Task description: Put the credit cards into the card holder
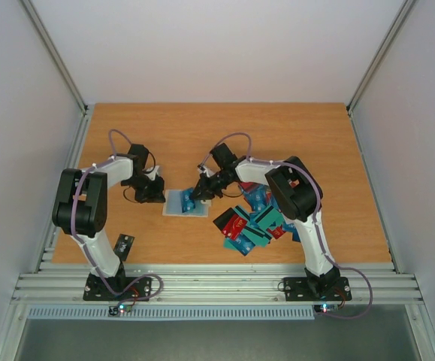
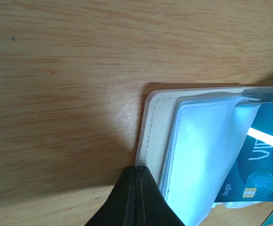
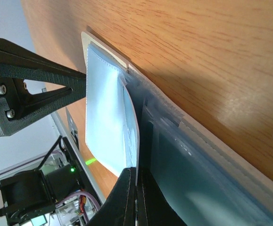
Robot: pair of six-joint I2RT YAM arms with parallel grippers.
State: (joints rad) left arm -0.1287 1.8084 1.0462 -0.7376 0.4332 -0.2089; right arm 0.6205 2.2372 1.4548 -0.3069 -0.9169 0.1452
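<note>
Top external view: a wooden tabletop (image 1: pixel 315 135) with both arms reaching toward its middle. Loose credit cards (image 1: pixel 251 222) lie heaped toward the near edge, just right of the open card holder (image 1: pixel 178 204). Left fingers (image 2: pixel 124 200), pressed together, pin the holder's cream cover, likely to stop it sliding. Right fingers (image 3: pixel 124 200) appear clenched on a blue card (image 2: pixel 259 174), feeding it under a clear sleeve (image 2: pixel 207 141).

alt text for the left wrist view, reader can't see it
A cream card holder lies open on a wooden table, a blue card partly under a clear sleeve. The left arm's black jaws, shut, sit at the holder's edge, bottom of frame.
</note>
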